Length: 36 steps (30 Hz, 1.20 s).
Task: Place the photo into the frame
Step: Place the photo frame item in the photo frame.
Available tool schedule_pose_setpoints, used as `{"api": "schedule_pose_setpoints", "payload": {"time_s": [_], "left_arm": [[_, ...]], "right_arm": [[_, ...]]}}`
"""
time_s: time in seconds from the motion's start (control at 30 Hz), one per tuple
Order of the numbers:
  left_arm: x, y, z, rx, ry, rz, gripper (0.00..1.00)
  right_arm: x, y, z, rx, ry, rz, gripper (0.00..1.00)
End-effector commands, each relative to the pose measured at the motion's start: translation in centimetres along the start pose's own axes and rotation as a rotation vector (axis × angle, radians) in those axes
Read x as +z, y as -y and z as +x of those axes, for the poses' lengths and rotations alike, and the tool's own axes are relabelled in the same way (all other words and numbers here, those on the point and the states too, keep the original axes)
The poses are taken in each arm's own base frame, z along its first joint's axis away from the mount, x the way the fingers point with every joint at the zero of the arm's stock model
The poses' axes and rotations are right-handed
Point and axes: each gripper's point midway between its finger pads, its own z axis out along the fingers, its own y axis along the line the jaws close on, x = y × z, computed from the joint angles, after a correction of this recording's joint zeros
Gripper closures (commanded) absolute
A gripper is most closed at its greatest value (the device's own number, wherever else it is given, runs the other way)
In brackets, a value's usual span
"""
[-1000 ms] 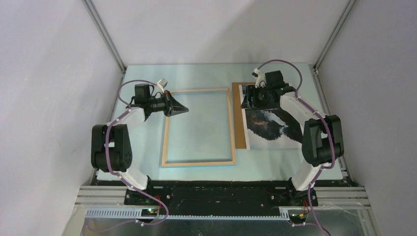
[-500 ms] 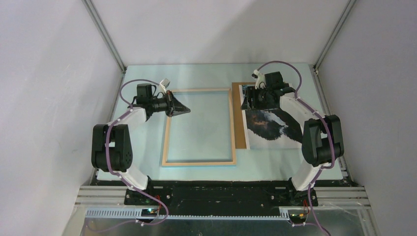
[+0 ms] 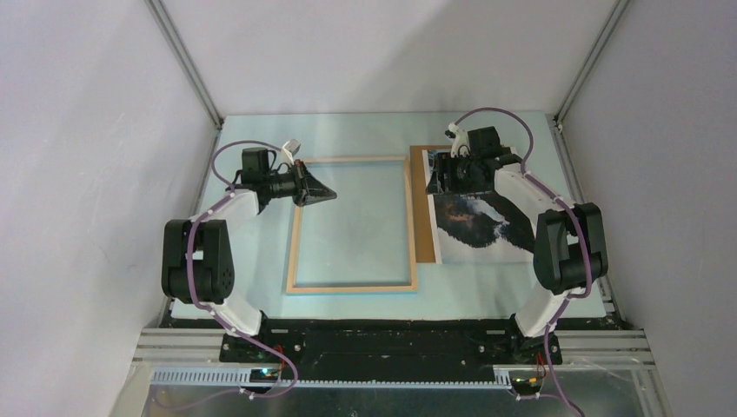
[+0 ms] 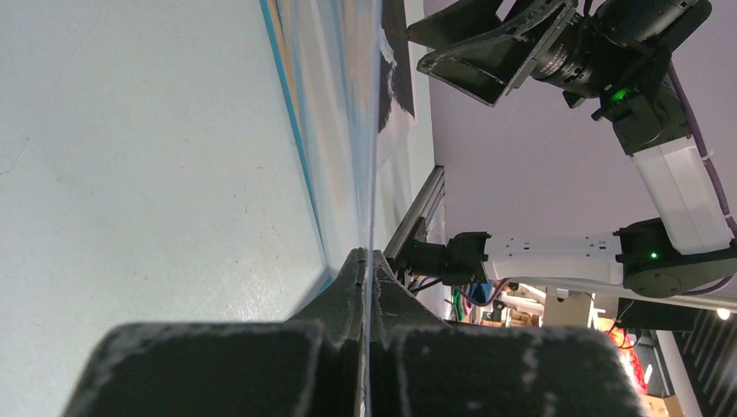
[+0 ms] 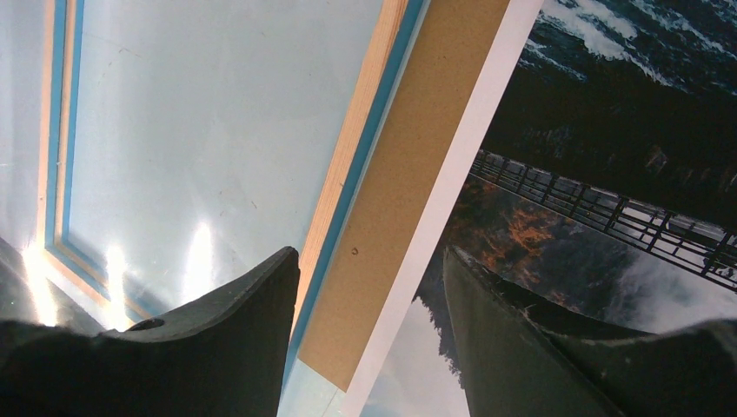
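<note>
The frame [image 3: 352, 224] lies flat mid-table with its pale wood face up; its blue edge shows in the right wrist view [image 5: 365, 139]. The photo [image 3: 482, 228] lies picture-up on the right, on a brown backing board [image 3: 422, 217]. My left gripper [image 3: 328, 195] is over the frame's far left part, shut on a thin clear sheet [image 4: 372, 130] that I see edge-on between the jaws. My right gripper [image 3: 443, 174] hovers open over the photo's far left corner. Between its fingers [image 5: 222, 339] lie the board [image 5: 417, 174] and the photo's white border [image 5: 474, 174], untouched.
A pale green mat [image 3: 261, 261] covers the table inside white walls with metal posts [image 3: 187, 65]. The right arm's white links [image 3: 530, 195] hang over part of the photo. The black base rail [image 3: 374, 339] runs along the near edge.
The left gripper has shifted a touch to the right, still shut. The right gripper has barely moved and stays open.
</note>
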Motion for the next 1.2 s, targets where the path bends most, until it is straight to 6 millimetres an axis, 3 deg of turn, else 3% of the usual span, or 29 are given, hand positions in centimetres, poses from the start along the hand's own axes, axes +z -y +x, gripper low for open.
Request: {"api": "schedule_pose_setpoints", "payload": {"time_s": [0.0, 0.37, 0.9, 1.17], "left_arm": [[-0.2, 2.3, -0.1, 0.05, -0.012, 0.057, 1.0], [-0.2, 2.0, 0.2, 0.022, -0.009, 0.049, 1.0], [-1.2, 3.3, 0.3, 0.07, -0.01, 0.046, 1.0], [-0.9, 2.1, 0.5, 0.051, -0.016, 0.028, 1.0]], "right_arm": [[-1.1, -1.0, -1.4, -0.036, 0.057, -0.015, 0.34], [-1.1, -0.9, -1.3, -0.035, 0.054, -0.009, 0.35], [-1.2, -0.8, -1.3, -0.037, 0.052, -0.003, 0.36], [-1.2, -0.9, -1.2, -0.038, 0.051, -0.001, 0.36]]}}
